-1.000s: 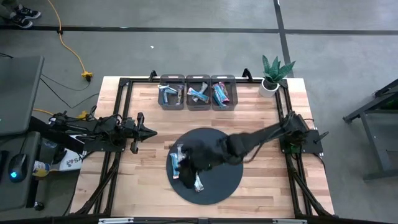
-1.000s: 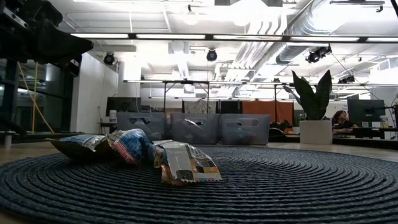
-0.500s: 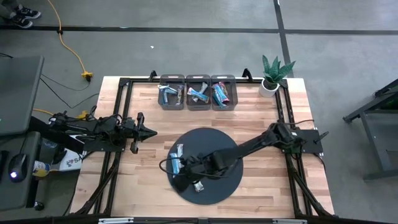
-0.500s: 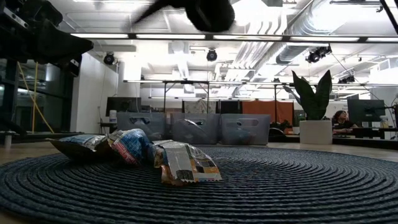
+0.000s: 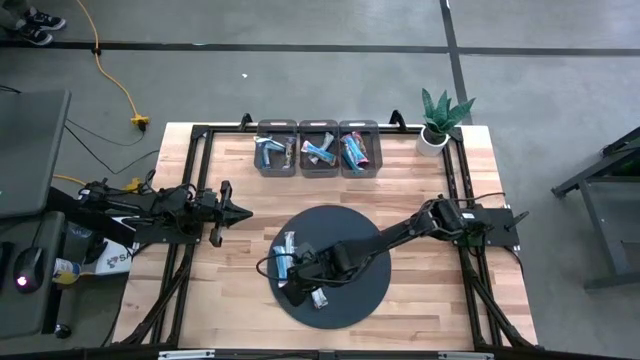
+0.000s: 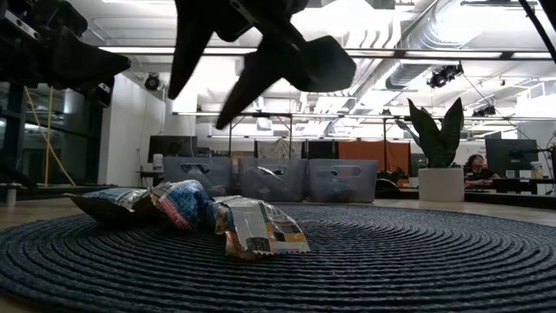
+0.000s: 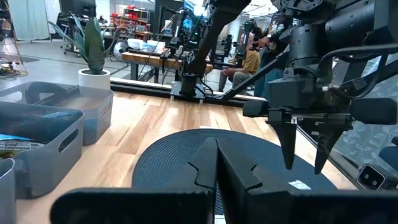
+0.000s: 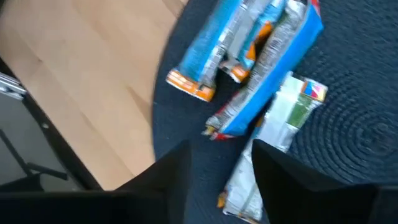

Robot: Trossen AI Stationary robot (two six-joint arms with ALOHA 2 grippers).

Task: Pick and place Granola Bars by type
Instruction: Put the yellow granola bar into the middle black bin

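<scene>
Several granola bars lie in a small pile on the left part of the round dark mat (image 5: 362,250): blue ones (image 8: 214,46), a blue one with red ends (image 8: 273,74) and silver-white ones (image 8: 291,111). In the low view the pile (image 6: 182,204) rests flat on the mat. My right gripper (image 6: 195,111) hangs open above the pile, fingers slanting down and clear of the bars; in its wrist view a silver-white bar (image 8: 245,186) shows between the fingers. My left gripper (image 5: 238,212) waits shut and level over the table's left part.
Three grey bins (image 5: 319,150) stand in a row at the table's far edge, each with bars inside. A potted plant (image 5: 437,122) stands at the far right corner. Bare wood lies around the mat.
My right gripper has come down toward the pile of bars on the mat, tipping its fingers further downward and rolling. It has entered the low view from above. The bars have stayed where they were.
</scene>
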